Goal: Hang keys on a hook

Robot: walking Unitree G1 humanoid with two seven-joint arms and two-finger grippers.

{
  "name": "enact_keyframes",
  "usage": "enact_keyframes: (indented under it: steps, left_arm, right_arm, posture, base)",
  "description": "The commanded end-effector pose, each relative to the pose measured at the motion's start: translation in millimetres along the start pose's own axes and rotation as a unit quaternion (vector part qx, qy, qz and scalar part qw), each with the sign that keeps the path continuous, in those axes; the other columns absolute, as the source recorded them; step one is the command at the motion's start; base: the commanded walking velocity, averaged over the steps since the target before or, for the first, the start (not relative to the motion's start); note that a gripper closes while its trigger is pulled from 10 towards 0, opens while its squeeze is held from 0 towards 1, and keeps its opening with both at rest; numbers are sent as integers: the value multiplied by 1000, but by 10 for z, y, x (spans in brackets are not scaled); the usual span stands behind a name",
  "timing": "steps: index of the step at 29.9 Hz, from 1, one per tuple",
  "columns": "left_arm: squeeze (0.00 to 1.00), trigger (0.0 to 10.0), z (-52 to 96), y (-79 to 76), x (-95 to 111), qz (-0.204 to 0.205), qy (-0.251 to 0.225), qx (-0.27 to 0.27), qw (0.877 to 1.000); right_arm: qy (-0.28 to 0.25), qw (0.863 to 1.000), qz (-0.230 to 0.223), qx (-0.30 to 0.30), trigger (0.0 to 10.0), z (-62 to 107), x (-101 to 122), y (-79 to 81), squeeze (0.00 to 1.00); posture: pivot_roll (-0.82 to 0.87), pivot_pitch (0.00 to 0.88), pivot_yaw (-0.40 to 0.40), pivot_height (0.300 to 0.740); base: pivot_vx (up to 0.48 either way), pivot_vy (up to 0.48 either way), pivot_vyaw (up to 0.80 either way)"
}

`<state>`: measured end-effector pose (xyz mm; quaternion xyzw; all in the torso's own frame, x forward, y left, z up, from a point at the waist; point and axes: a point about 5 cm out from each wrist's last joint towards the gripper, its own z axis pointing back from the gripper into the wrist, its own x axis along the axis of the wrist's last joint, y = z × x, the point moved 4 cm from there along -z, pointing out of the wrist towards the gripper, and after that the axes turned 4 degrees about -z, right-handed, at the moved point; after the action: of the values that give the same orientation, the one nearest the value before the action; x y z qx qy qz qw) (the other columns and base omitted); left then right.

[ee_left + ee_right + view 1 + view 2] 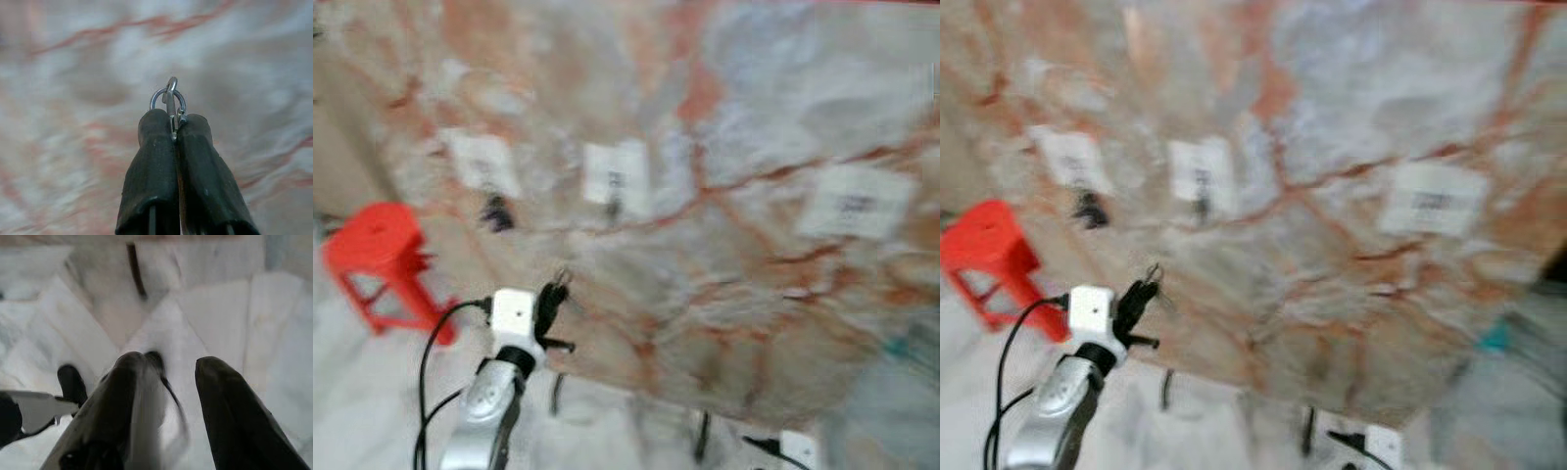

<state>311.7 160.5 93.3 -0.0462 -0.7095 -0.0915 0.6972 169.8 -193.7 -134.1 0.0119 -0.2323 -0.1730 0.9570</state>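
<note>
Nearest the head camera, the left arm (489,401) rises from the lower left with its wrist bent forward, so that the left gripper (552,294) points roughly level toward the marble wall (734,147). Its two black fingers (151,166) are pressed together, pinching the keys (169,100); a silver ring and a thin metal tip stand clear beyond the fingertips, and the rest is hidden between the pads. On the wall, three white plates sit in a row: a left plate (481,162), a middle plate (617,176) and a right plate (857,201). Dark objects (496,211) appear to hang below the first two, but blur prevents a firm reading. The gripper sits below and between these two, near the wall but apart from it. A red stool (382,257) stands at the lower left. The right gripper (171,382) hangs low over the pale floor (254,333) with its fingers spread and nothing between them. Likely faults from here: with only a short arc of ring exposed, the hook tip could strike the fingertips instead of entering the ring; with the views blurred, alignment could be misjudged; a thin pinch could let the keys twist or slip if the ring scrapes the wall or hook.
</note>
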Motion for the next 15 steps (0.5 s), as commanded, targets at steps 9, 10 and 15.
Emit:
enact_keyframes:
  steps: [9, 10, 15]
  left_arm:
    - [0, 10000, -25, -61, 86, 2, -17, -13, 1000]
    - [0, 10000, -25, -61, 86, 2, -17, -13, 1000]
    - [0, 10000, -29, -53, 108, 0, -21, -11, 1000]
  right_arm:
    - [8, 1000, 5, -7, 10000, 7, -20, -73, 0]
    - [8, 1000, 5, -7, 10000, 7, -20, -73, 0]
    - [1, 1000, -2, -5, 10000, 7, -13, -65, 0]
  posture:
    - [31, 46, 49, 740]
    - [31, 46, 49, 740]
    - [32, 40, 51, 740]
  base:
    - [0, -305, -725]
    - [0, -304, -725]
    - [0, -121, -290]
